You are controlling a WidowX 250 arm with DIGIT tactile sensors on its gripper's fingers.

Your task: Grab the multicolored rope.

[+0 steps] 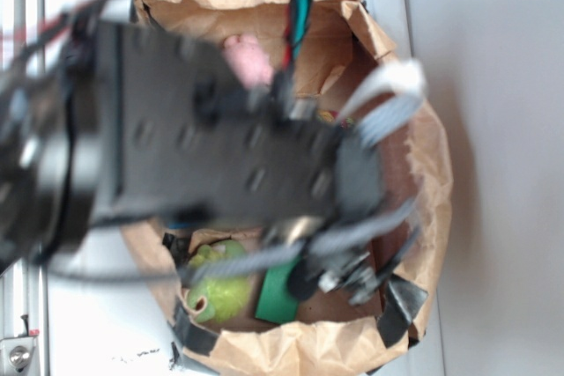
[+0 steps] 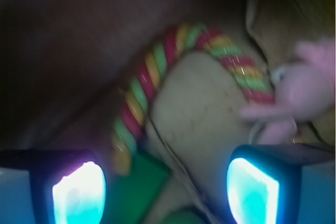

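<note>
The robot arm (image 1: 203, 147), black and blurred by its closeness to the exterior camera, filled most of that view as it hung over a brown paper bag (image 1: 414, 103) with a rolled rim, patched along its near edge with dark tape (image 1: 401, 310). Grey cables (image 1: 388, 99) looped off the arm toward the bag's right rim.

Inside the bag, near the far rim, a pink plush animal (image 1: 248, 59) showed just past the arm. Toward the near rim lay a fuzzy lime-green plush toy (image 1: 218, 292), with a green block (image 1: 280, 295) just beside it on the right.

In the wrist view, the gripper (image 2: 165, 190) stood with its two glowing fingers (image 2: 79, 192) spread wide apart at the bottom edge, nothing between them. Ahead of it, the multicolored rope (image 2: 152, 72), twisted in red, yellow and pale green, arched over a tan flap of paper (image 2: 199, 114), one end running down toward the left finger and the other curving right to meet the pink plush animal (image 2: 299, 87). The rope lay against the bag's dark inner wall and was apart from both fingers. A green shape (image 2: 142, 192), out of focus, sat low between the fingers, below the rope's near end. In the exterior view the rope itself was hidden under the arm.
</note>
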